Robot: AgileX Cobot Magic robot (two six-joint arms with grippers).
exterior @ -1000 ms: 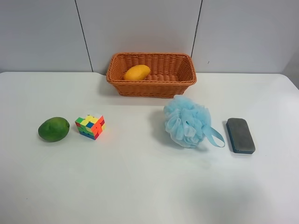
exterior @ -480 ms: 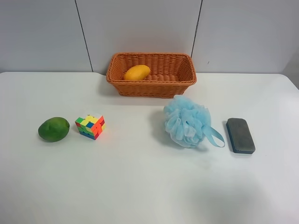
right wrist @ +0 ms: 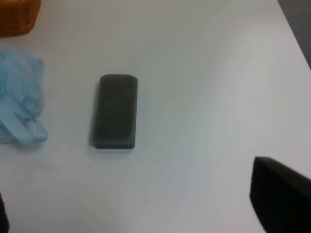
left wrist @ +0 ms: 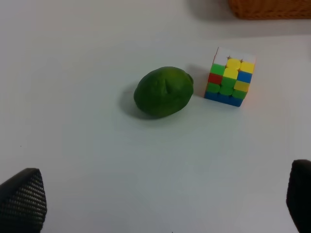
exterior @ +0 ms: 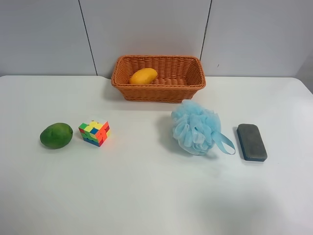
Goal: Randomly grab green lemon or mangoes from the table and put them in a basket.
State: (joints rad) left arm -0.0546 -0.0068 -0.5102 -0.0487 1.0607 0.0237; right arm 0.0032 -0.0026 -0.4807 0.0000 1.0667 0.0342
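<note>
mango (exterior: 143,76) already sitting in the basket (exterior: 157,93), lemon (exterior: 56,135) beside a cube (exterior: 94,133) on the table (exterior: 146,186), left gripper (left wrist: 160,204) spread wide and empty, right gripper (right wrist: 146,213) wide apart too, nothing held

Left gripper (left wrist: 160,204): two black fingertips at the frame's lower corners; one fingertip (left wrist: 22,199) is wedge-shaped with a fine cross-hatched, textured face; the other is a dark, rounded, plain block. Right gripper (right wrist: 141,204): one matte black, angular fingertip (right wrist: 282,199), blurred; a thin dark sliver at the opposite edge.
</note>
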